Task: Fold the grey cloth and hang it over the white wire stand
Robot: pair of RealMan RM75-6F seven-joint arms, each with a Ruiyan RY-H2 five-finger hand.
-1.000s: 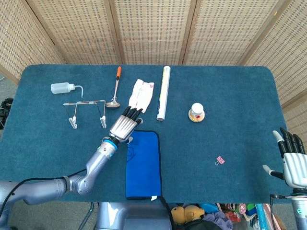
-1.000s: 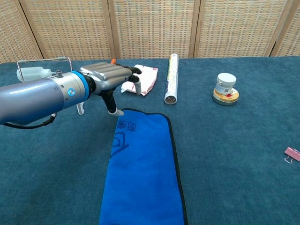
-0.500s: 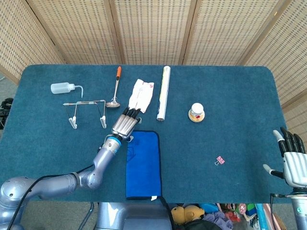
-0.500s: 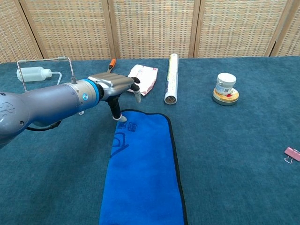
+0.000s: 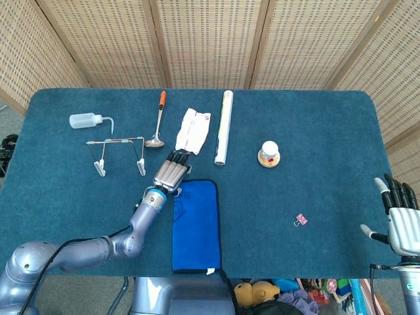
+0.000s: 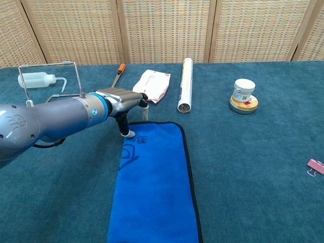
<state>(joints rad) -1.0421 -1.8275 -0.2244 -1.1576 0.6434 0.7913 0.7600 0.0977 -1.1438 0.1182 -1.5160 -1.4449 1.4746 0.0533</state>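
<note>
No text, brand or number can be read anywhere. The blue cloth (image 6: 154, 187) carries a dark printed logo with a row of small characters near its far left corner, just beside the left hand (image 6: 124, 101), but the marks are too small and blurred to make out. The white packet (image 6: 153, 84) shows faint pinkish print, and the small jar (image 6: 244, 90) has a label band, neither of them legible in the chest or head view.

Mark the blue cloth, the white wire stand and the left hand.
Blue rectangular cloth (image 6: 154, 187): chest view, middle of fabric.
White wire stand (image 5: 117, 140): head view, top bar.
Left hand (image 5: 170, 172): head view, back of hand.
</note>
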